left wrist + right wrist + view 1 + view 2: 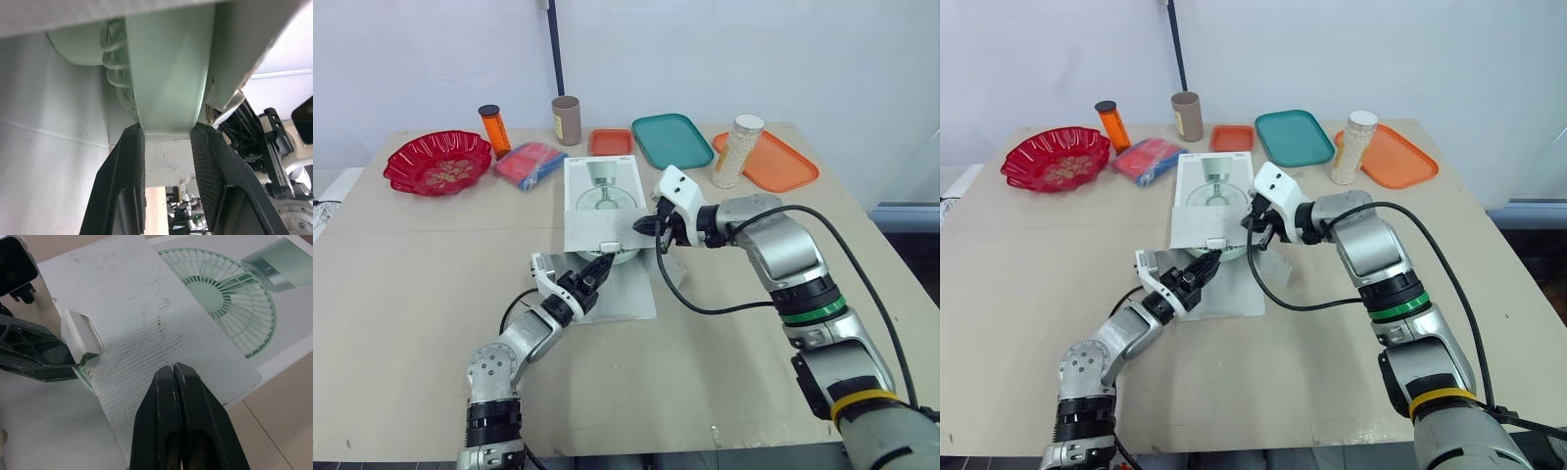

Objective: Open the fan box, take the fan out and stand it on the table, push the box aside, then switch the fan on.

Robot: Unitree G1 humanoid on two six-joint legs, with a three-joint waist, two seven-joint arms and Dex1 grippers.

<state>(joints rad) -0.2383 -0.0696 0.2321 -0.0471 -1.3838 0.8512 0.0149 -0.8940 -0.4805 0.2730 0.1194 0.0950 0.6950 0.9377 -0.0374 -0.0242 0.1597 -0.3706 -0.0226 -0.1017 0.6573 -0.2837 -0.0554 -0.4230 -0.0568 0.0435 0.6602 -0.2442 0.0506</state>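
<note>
The white flat cardboard fan box (600, 201), printed with a green fan, lies flat at the middle of the beige table (754, 333). Its near end is open and a flap (625, 290) is spread on the tabletop toward me. My left gripper (599, 262) is at that opening. Its black fingers (128, 166) clamp the lower edge of the pale green plastic fan (166, 73), which sits inside the box. My right gripper (649, 227) is at the box's right edge, fingers pressed together, holding nothing. Whether it touches the box cannot be determined.
</note>
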